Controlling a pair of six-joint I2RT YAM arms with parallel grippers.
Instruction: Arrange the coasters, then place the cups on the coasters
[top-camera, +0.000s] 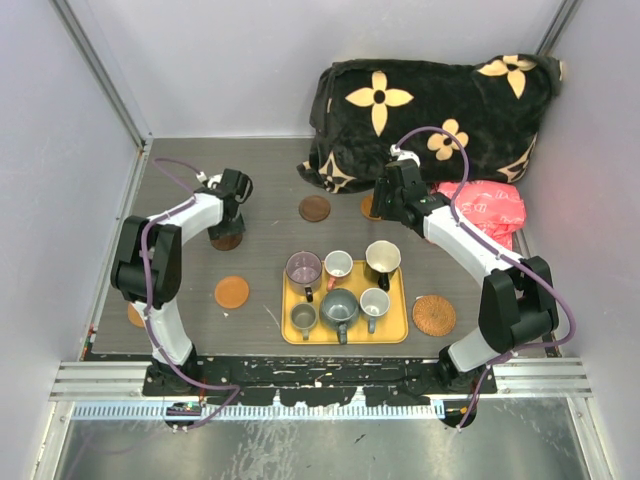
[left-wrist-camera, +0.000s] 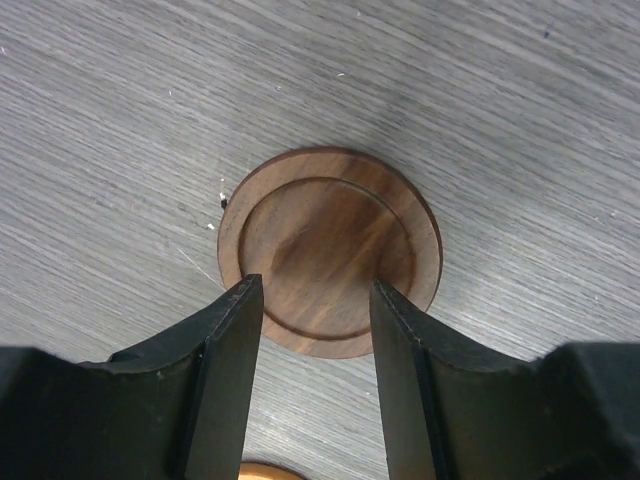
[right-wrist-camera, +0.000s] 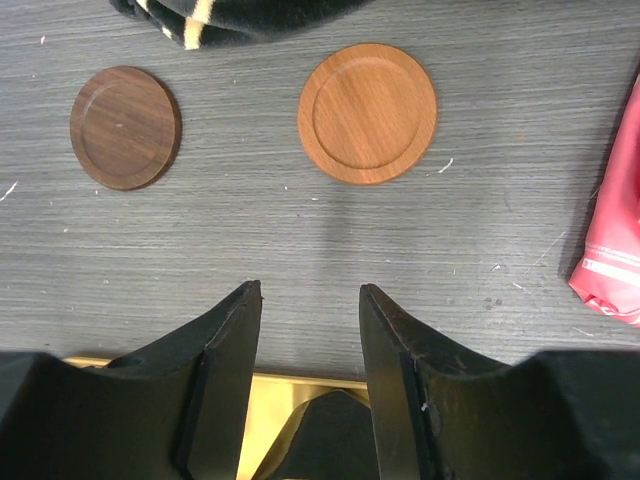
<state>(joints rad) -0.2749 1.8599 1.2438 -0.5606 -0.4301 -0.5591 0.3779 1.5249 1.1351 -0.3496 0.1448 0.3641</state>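
Walnut-dark coaster (left-wrist-camera: 330, 230) lies flat on the table (left-wrist-camera: 100, 150) directly under our left claw (left-wrist-camera: 315, 288), whose jaws stand partly apart over its near rim with nothing pinched between them. Our right claw (right-wrist-camera: 310, 290) hangs half open and empty, with an orange-brown coaster (right-wrist-camera: 367, 113) and a second dark coaster (right-wrist-camera: 125, 127) just ahead of it. We judge the arranging only under way: the coasters lie scattered, and all six cups (top-camera: 339, 305) sit on the yellow tray (top-camera: 290, 335) behind the right claw, none on a coaster.

Bright, even light from above, shadows soft. Red glow on the right wall (top-camera: 600, 150). Wrist views crisp on the tabletop (left-wrist-camera: 520, 90); the black fingers (left-wrist-camera: 225, 390) up close go slightly soft.
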